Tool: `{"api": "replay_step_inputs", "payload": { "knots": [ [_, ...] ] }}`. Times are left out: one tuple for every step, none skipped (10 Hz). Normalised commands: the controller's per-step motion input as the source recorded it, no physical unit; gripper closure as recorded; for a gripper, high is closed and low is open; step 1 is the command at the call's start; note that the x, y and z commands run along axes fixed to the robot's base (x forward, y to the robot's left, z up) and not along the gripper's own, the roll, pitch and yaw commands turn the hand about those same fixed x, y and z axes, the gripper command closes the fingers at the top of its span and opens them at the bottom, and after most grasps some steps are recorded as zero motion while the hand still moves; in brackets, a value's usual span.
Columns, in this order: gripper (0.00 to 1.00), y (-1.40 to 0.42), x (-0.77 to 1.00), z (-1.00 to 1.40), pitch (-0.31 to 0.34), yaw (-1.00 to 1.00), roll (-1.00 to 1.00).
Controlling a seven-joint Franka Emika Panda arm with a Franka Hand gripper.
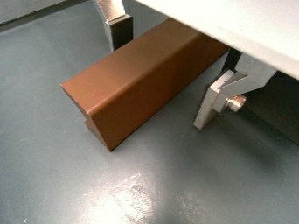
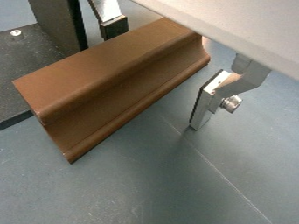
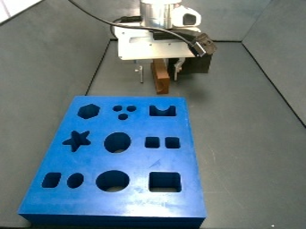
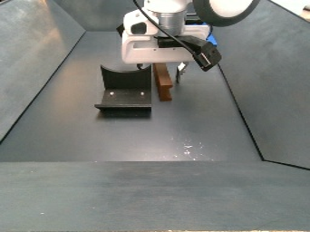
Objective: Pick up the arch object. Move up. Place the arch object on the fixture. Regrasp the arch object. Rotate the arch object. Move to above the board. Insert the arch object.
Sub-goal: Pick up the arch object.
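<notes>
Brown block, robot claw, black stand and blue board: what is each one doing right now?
arch object: lying on the floor, between the fingers.
gripper: low over it, open, fingers on either side.
fixture: empty, beside the block.
board: holes all empty.

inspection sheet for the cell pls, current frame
Surface: grey floor, scuffed, no spills.
Arch object: orange-brown bar lying on the floor beside the fixture, not on it.
Board: blue slab, every cut-out empty.
Clutter: nothing seen.
Claw: low over the bar, fingers straddling it with gaps showing in both wrist views, so open.
Cables: black cable looped at the wrist.
Surroundings: grey enclosure walls.
</notes>
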Motion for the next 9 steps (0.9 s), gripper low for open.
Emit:
{"api": "replay_step_inputs", "payload": {
  "knots": [
    [0.0,0.0,0.0,0.0,0.0,0.0,0.01],
    [1.0,0.0,0.0,0.0,0.0,0.0,0.0],
    [1.0,0.0,0.0,0.0,0.0,0.0,0.0],
    [1.0,0.0,0.0,0.0,0.0,0.0,0.0],
    [1.0,0.0,0.0,0.0,0.0,0.0,0.0],
    [1.0,0.0,0.0,0.0,0.0,0.0,0.0],
    [1.0,0.0,0.0,0.0,0.0,0.0,0.0],
    [1.0,0.0,0.0,0.0,0.0,0.0,0.0],
    [1.0,0.0,0.0,0.0,0.0,0.0,0.0]
  ]
}}
